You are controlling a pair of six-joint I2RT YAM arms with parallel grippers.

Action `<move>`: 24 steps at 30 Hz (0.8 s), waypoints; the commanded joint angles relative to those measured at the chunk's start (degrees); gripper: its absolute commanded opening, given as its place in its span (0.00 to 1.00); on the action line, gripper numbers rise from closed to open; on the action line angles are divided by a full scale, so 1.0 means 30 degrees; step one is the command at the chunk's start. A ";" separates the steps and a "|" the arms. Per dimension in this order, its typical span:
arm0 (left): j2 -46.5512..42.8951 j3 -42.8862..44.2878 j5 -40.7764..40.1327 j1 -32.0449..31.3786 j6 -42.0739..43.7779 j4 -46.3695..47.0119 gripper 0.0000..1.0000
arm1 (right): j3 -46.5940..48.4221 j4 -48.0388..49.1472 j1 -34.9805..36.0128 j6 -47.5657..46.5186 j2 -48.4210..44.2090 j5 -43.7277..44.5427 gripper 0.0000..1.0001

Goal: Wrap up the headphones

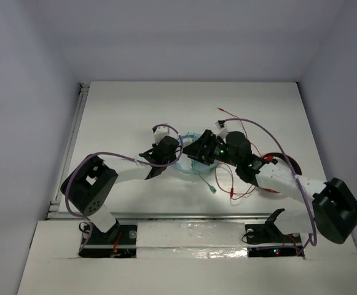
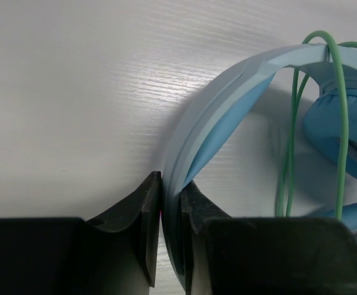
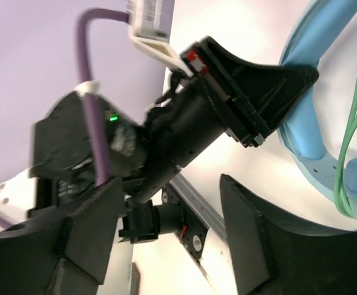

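The light blue headphones (image 1: 187,165) lie at the table's middle. My left gripper (image 2: 171,212) is shut on the wide headband (image 2: 227,104), which rises out of the jaws and arcs right to a padded ear cup (image 2: 332,126). The thin green cable (image 2: 289,160) hangs in loops over the headband. Its plug end (image 1: 211,187) lies on the table in front. My right gripper (image 3: 172,246) is open and empty, above the headphones (image 3: 304,138), and faces the left gripper (image 3: 252,98). The cable (image 3: 356,123) runs at that view's right edge.
Smaller red headphones (image 1: 286,167) lie under the right forearm, with their red cable (image 1: 239,192) looping in front and a red strand (image 1: 227,112) behind. A metal rail (image 1: 184,216) runs along the near table edge. White walls stand on three sides.
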 commanded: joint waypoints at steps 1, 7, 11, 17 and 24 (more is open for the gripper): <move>-0.0112 0.0701 0.0521 0.0366 -0.0203 0.0896 0.00 | 0.1272 -0.2926 0.0023 -0.2539 -0.1959 0.1791 0.69; -0.0316 0.0935 0.0404 0.0775 -0.0115 0.0427 0.00 | 0.1709 -0.7289 0.0023 -0.5115 -0.4278 0.7148 0.39; -0.1104 0.1025 0.0082 0.0953 0.0032 -0.0159 0.09 | 0.2558 -0.9109 0.0023 -0.6582 -0.4748 1.0081 0.13; -0.3096 0.0790 -0.1118 0.1743 0.0412 -0.1183 0.48 | 0.2970 -0.8673 0.0023 -0.8164 -0.6740 1.2105 0.05; -0.6933 0.0964 -0.0768 0.2916 0.1085 -0.2499 0.81 | 0.4932 -0.9200 0.0023 -1.0769 -0.8352 1.3566 0.44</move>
